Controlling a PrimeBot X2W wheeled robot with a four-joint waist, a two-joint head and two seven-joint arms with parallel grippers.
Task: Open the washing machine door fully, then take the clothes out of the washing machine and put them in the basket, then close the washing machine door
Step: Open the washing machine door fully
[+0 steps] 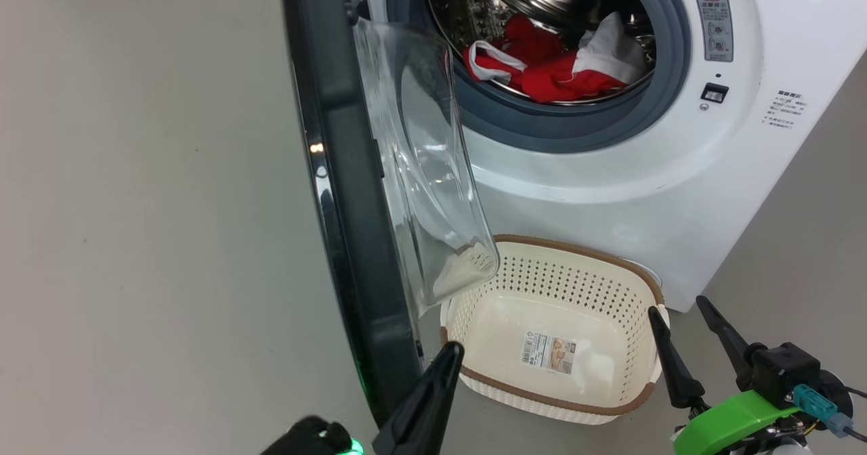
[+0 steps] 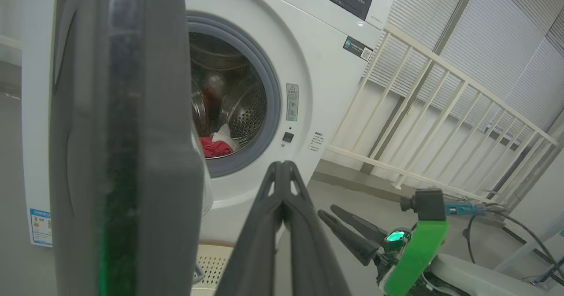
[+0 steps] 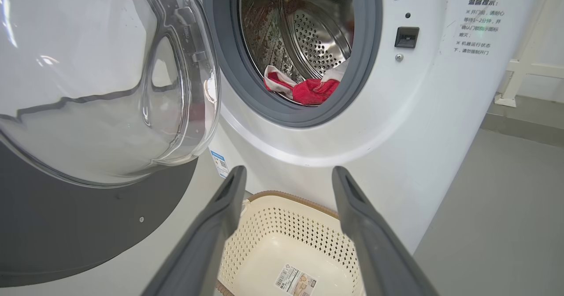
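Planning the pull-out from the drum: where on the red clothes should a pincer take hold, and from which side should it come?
Probably take the bunched red fold at the front of the clothes, lying nearest the grey ring of the washing machine. Come straight in from the front with the open right pincer; the washing machine door stands open on the left.

From my seat, the big round black-rimmed door point(image 1: 339, 191) with its clear glass bowl point(image 1: 420, 170) ran off the head view's top edge, and that bulge distorted the left corner of the small cream perforated plastic basket point(image 1: 576, 286). The red-and-white fabric garment point(image 1: 555, 79) sat partly behind the grey rubber ring point(image 1: 542, 130) (how much lay buried, I couldn't tell). The print on the grey warning sticker point(image 1: 714, 25) of the white boxy washing machine point(image 1: 609, 198) was too small to read.
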